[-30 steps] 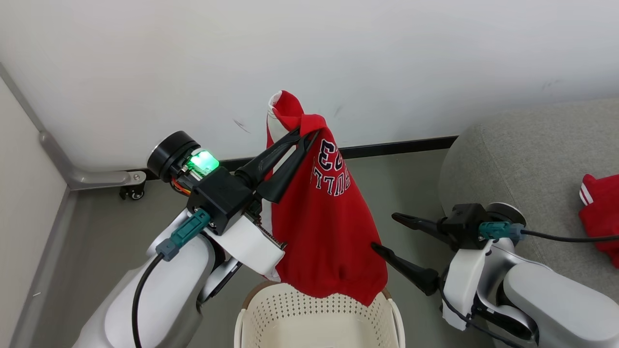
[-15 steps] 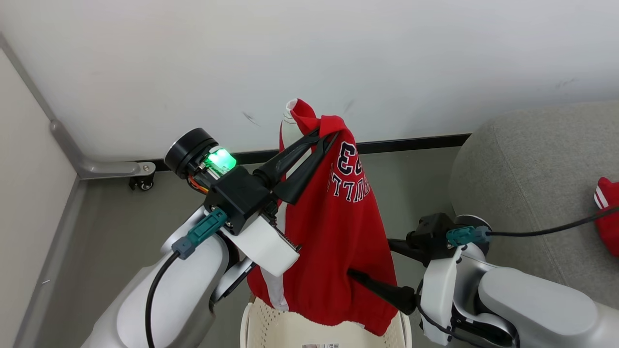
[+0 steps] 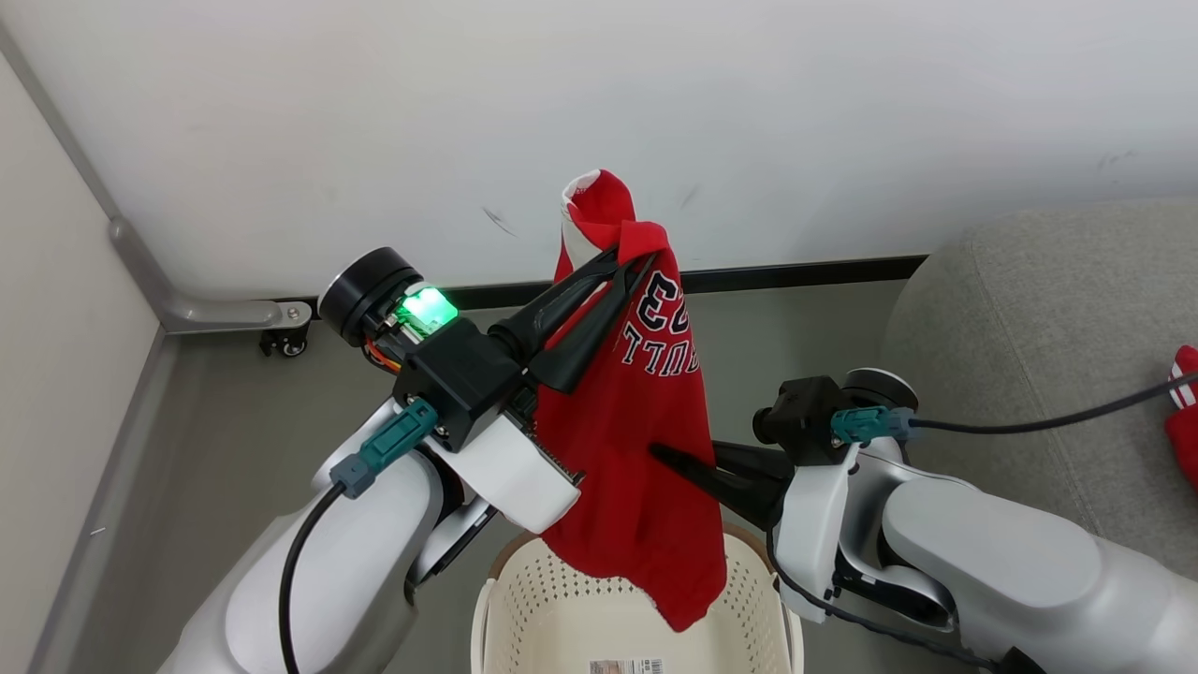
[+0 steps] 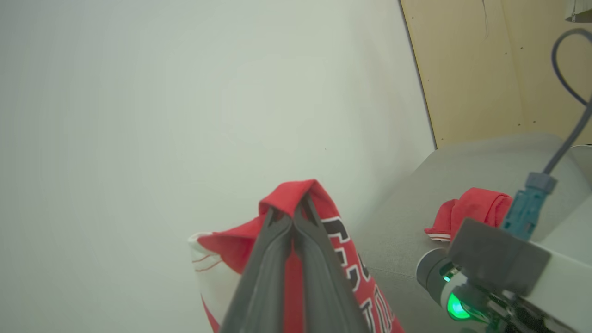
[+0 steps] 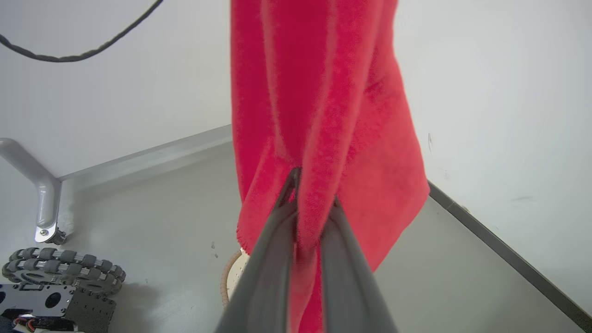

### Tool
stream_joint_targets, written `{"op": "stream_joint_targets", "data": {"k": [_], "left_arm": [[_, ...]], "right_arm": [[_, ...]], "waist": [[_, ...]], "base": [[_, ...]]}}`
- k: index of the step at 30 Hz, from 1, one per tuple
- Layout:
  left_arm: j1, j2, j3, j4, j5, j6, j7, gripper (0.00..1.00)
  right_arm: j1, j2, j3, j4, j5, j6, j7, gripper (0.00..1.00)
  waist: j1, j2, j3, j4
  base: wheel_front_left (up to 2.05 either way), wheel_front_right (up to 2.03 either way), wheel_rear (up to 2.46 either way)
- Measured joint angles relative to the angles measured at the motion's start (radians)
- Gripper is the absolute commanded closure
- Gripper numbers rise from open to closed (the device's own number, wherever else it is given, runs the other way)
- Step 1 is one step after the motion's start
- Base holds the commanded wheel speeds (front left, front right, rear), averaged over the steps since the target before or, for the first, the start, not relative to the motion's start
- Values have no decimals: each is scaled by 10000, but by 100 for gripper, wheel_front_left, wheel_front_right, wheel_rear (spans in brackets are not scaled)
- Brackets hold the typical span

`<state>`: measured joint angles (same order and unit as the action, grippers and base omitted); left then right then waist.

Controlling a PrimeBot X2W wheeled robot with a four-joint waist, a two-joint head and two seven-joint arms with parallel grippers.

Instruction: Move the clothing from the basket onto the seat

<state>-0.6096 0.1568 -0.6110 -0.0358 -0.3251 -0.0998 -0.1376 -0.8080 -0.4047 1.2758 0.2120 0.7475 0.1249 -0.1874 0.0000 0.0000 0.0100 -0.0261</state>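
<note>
Clothing setup: grey floor (image 3: 234,421), white wall (image 3: 562,94) with a black baseboard (image 3: 805,273). The basket (image 3: 524,599) stands on the floor and the seat (image 3: 1029,318) is off to the robot's right. Count: two red garments, one basket, one seat. The jersey (image 3: 646,440) hangs over the basket. The left gripper (image 3: 646,257) is clamped on its top fold and the right gripper (image 3: 660,452) is pinched on fabric at mid-height. The second garment (image 3: 1184,412) lies on the seat, well apart from the jersey.
</note>
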Motion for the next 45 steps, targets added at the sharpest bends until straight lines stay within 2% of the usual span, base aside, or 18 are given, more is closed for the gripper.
{"op": "stream_joint_targets", "data": {"k": [9, 15, 24, 26, 27, 29, 30, 31, 45], "left_arm": [[36, 23, 186, 305, -186, 6, 0, 100], [545, 111, 374, 777, -548, 105, -4, 100], [1340, 270, 481, 1379, -819, 148, -63, 100], [1523, 272, 468, 1496, -953, 146, -109, 88], [1604, 268, 464, 1524, -1047, 146, -144, 88], [1748, 259, 470, 1603, -1223, 144, -148, 63], [1826, 238, 466, 1641, -1300, 136, -163, 4], [1911, 213, 445, 1674, -1342, 134, -180, 0], [2398, -8, -82, 1641, -1682, -13, -487, 0]], "right_arm": [[3, 77, 73, 587, -234, 0, -420, 100], [53, -422, -79, 765, -117, 0, -518, 100], [660, -1333, -1511, 886, 384, 0, -604, 100], [750, -1469, -2038, 865, 470, 0, -604, 100], [766, -1519, -2383, 828, 525, 0, -604, 100], [784, -1643, -2957, 794, 546, 0, -606, 100], [825, -1705, -3212, 790, 546, 0, -606, 100], [865, -1756, -3402, 790, 546, 0, -604, 100], [1795, -2190, -5492, 594, 410, -2, -604, 100]], "waist": [[0, 0, 42, -175], [0, 0, 7, -362], [0, 0, -99, -723], [0, 0, -124, -809], [0, 0, -138, -856], [0, 0, -160, -947], [0, 0, -170, -993], [0, 0, -179, -1037], [0, 0, -221, -1531]], "base": [[0, 0, 0], [0, 0, 0], [0, 0, 0], [0, 0, 0], [0, 0, 0], [0, 0, 0], [0, 0, 0], [0, 0, 0], [0, 0, 0]]}}
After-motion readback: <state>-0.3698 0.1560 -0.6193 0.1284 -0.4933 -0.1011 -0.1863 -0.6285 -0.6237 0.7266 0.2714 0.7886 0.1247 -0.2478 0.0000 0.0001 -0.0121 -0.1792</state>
